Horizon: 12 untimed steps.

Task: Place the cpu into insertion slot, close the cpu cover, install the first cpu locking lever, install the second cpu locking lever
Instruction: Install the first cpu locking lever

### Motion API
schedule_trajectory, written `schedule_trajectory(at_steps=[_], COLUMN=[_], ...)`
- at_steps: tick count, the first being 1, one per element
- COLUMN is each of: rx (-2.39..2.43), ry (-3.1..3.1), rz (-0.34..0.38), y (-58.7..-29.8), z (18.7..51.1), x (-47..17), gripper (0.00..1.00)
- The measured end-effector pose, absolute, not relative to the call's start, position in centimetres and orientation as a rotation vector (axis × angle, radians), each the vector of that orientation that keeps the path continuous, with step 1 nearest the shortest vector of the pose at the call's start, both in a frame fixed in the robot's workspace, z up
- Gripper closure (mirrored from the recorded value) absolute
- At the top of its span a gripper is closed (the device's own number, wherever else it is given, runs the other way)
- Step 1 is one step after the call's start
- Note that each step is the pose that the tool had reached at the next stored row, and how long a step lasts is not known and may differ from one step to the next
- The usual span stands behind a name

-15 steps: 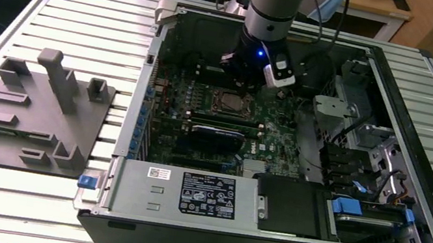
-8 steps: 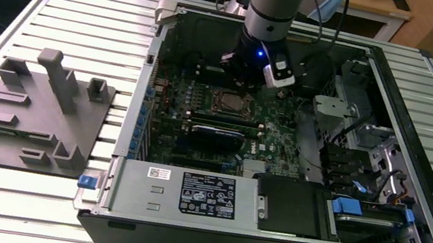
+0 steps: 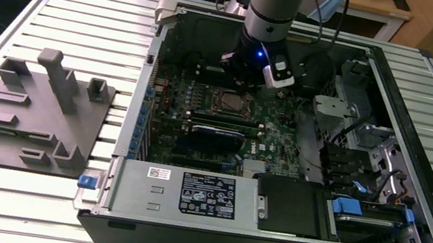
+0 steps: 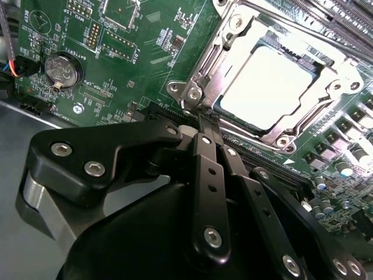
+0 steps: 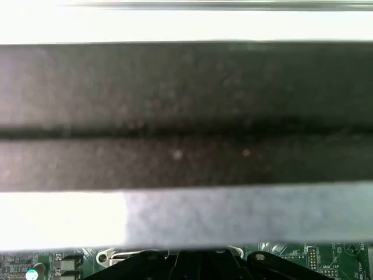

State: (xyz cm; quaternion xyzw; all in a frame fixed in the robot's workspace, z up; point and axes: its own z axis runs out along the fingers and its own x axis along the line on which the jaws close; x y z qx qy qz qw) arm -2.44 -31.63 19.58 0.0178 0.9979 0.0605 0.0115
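In the exterior view my gripper hangs inside the open computer case, just behind the cpu on the green motherboard. In the second wrist view the cpu lies flat in the insertion slot with its silver top glaring. The cpu cover is down around it as a metal frame. My two black fingers are pressed together, and my gripper is shut with its tip at the frame's near corner. I cannot tell the locking levers apart from the frame's bright edges.
The case walls surround the board. A power supply sits at the front, with drive bays at the exterior view's right. A grey fixture plate lies at the exterior view's left. A coin battery and memory slots flank the socket.
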Motion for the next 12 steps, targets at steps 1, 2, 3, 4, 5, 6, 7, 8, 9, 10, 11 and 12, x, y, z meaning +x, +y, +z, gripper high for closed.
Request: schedule_trajectory(at_steps=[1, 2, 3, 4, 5, 6, 7, 8, 9, 10, 11, 12], rx=[0.055, 0.055, 0.055, 0.055, 0.055, 0.055, 0.055, 0.055, 0.055, 0.055, 0.055, 0.055], ry=[3.112, 3.113, 3.113, 3.113, 3.113, 3.113, 3.113, 3.113, 3.113, 3.113, 3.113, 3.113], rz=[0.189, 0.188, 0.188, 0.188, 0.188, 0.188, 0.188, 0.188, 0.188, 0.187, 0.186, 0.185], y=[-31.63, -31.63, -31.63, -31.63, -31.63, -31.63, -31.63, -31.63, -31.63, -31.66, -31.71, -31.76], z=[19.69, 19.82, 19.95, 20.06, 20.17, 20.22, 20.23, 20.23, 20.23, 20.24, 20.24, 20.24], x=[-2.44, -2.44, -2.44, -2.44, -2.44, -2.44, -2.44, -2.44, -2.44, -2.44, -2.44, -2.44], gripper=[0.89, 0.89, 0.89, 0.89, 0.89, 0.89, 0.89, 0.89, 0.89, 0.89, 0.89, 0.89])
